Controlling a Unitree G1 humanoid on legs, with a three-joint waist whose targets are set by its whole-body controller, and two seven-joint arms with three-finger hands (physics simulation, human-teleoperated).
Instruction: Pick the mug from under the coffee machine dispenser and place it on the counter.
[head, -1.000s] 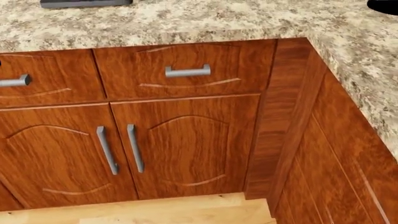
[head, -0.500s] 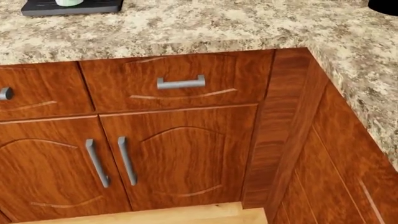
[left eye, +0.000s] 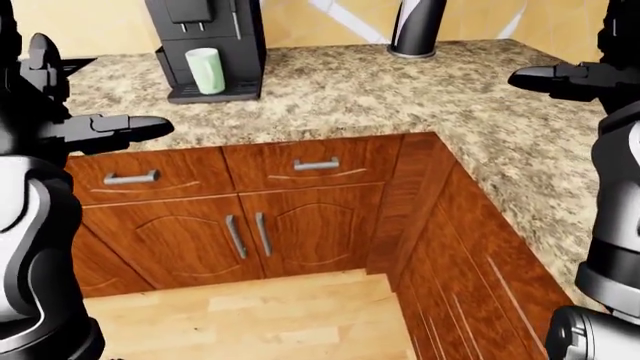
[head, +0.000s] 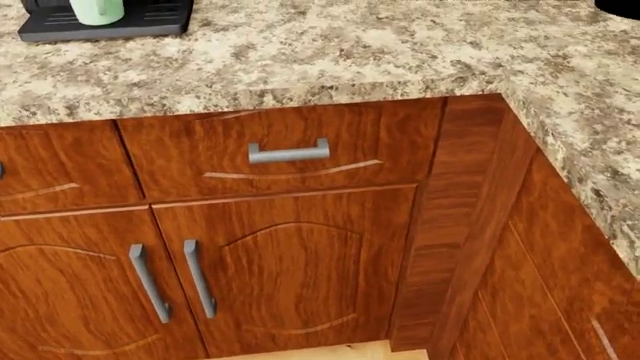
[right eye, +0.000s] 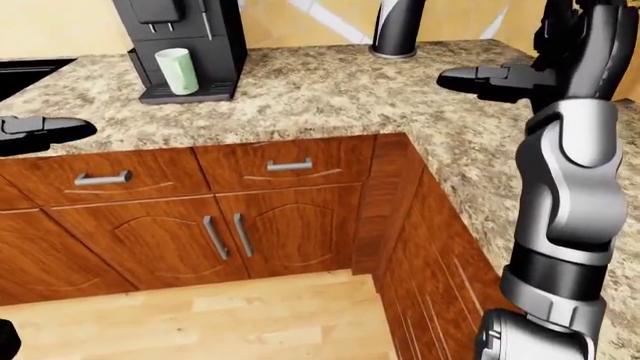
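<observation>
The mug (left eye: 206, 70) stands upright under the coffee machine (left eye: 206, 30) at upper left, on its drip tray. Plenty of bare granite surface (left eye: 380, 97) to its right. Left hand (left eye: 125, 129) and right hand (right eye: 490, 81) hover empty, fingers straight out.

No words to read

There are no letters, numbers, brand names or signs in any view. The coffee machine (left eye: 205, 41) is plain black, the mug (left eye: 204, 61) is plain pale green, and the counter (head: 330, 52) and the cabinet doors (head: 290, 262) have no writing on them.
</observation>
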